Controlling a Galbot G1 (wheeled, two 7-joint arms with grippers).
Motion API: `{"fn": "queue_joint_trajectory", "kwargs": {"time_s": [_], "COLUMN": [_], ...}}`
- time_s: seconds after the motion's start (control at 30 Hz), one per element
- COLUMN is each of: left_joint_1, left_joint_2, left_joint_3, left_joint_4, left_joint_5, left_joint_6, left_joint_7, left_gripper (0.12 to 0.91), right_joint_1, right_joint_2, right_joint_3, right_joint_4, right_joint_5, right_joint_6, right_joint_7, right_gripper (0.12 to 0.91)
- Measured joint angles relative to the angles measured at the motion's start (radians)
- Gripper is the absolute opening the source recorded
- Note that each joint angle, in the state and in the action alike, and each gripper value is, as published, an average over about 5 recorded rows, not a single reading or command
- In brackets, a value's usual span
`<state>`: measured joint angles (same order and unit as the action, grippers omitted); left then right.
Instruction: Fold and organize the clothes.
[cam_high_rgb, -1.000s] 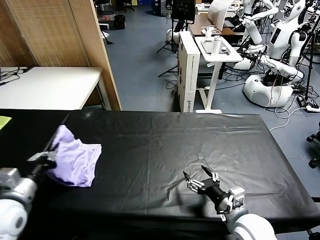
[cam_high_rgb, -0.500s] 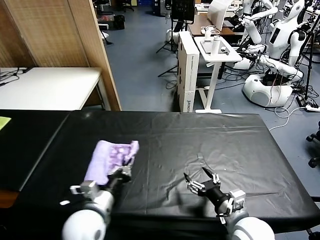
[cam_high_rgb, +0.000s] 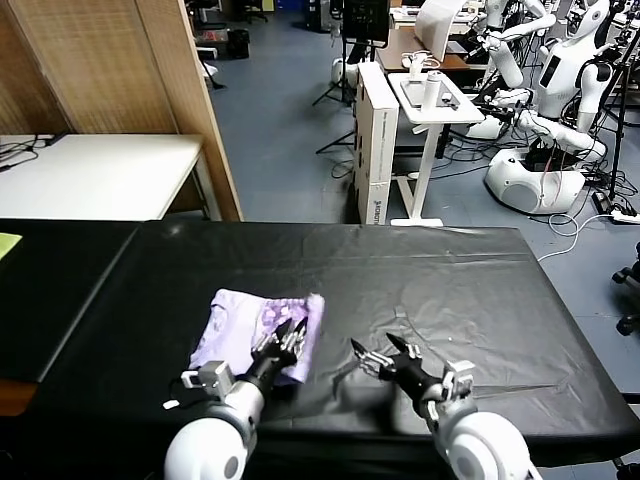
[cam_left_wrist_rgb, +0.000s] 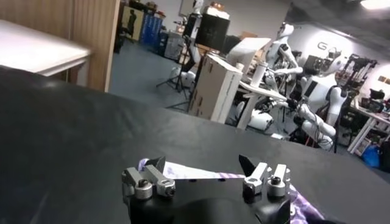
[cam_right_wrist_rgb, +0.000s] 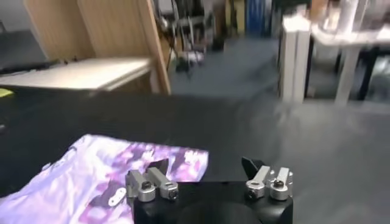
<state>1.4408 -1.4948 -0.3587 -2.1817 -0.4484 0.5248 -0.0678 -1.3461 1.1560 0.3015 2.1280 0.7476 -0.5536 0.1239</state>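
Observation:
The lavender T-shirt (cam_high_rgb: 245, 322) lies as a bunched, roughly folded bundle on the black table (cam_high_rgb: 460, 280), left of centre, with its darker print facing up. My left gripper (cam_high_rgb: 290, 331) is open over the shirt's near right edge. In the left wrist view the gripper (cam_left_wrist_rgb: 202, 164) has its jaws wide apart and the shirt (cam_left_wrist_rgb: 183, 173) lies just beyond them. My right gripper (cam_high_rgb: 374, 356) is open and empty, low over the table just right of the shirt. In the right wrist view the gripper (cam_right_wrist_rgb: 206, 165) faces the shirt (cam_right_wrist_rgb: 103, 176).
A white table (cam_high_rgb: 100, 170) and a wooden partition (cam_high_rgb: 180, 90) stand at the back left. A white cart (cam_high_rgb: 430, 100) and other robots (cam_high_rgb: 560, 90) stand beyond the table's far edge. Both arms are close to the table's front edge.
My left gripper has carried the shirt from the table's left side to near the middle, and its jaws now stand open. My right gripper has shifted slightly left, toward the shirt.

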Motion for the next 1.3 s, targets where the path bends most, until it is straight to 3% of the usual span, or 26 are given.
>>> {"fn": "queue_joint_trajectory", "kwargs": {"time_s": [0.2,0.3,0.6,0.7,0.93,1.0,1.1,1.3], "left_joint_1": [0.012,0.021,0.028,0.029,0.03,0.028,0.026,0.033], "left_joint_2": [0.021,0.023,0.028,0.034,0.048,0.05,0.051,0.053], "left_joint_3": [-0.034,-0.045,-0.073,-0.083,-0.099,-0.103,-0.107,-0.108], "left_joint_4": [-0.022,-0.024,-0.025,-0.026,-0.024,-0.021,-0.014,-0.006], "left_joint_5": [0.003,0.011,0.017,0.016,0.016,0.016,0.016,0.017], "left_joint_6": [-0.017,-0.021,-0.024,-0.026,-0.032,-0.034,-0.041,-0.055], "left_joint_7": [0.0,0.0,-0.001,-0.001,0.0,0.0,0.0,0.001], "left_gripper": [0.79,0.886,0.907,0.907,0.907,0.907,0.907,0.907], "right_joint_1": [0.072,0.101,0.133,0.13,0.135,0.144,0.163,0.195], "right_joint_2": [0.026,0.044,0.091,0.094,0.07,0.055,0.024,-0.043], "right_joint_3": [-0.064,-0.103,-0.193,-0.199,-0.169,-0.153,-0.128,-0.096], "right_joint_4": [-0.046,-0.076,-0.141,-0.148,-0.148,-0.149,-0.158,-0.168], "right_joint_5": [0.044,0.05,0.057,0.058,0.057,0.051,0.031,0.003], "right_joint_6": [-0.013,-0.018,-0.027,-0.027,-0.026,-0.029,-0.038,-0.055], "right_joint_7": [0.021,0.032,0.043,0.047,0.048,0.048,0.04,0.007], "right_gripper": [0.907,0.907,0.872,0.732,0.266,0.176,0.139,0.14]}}
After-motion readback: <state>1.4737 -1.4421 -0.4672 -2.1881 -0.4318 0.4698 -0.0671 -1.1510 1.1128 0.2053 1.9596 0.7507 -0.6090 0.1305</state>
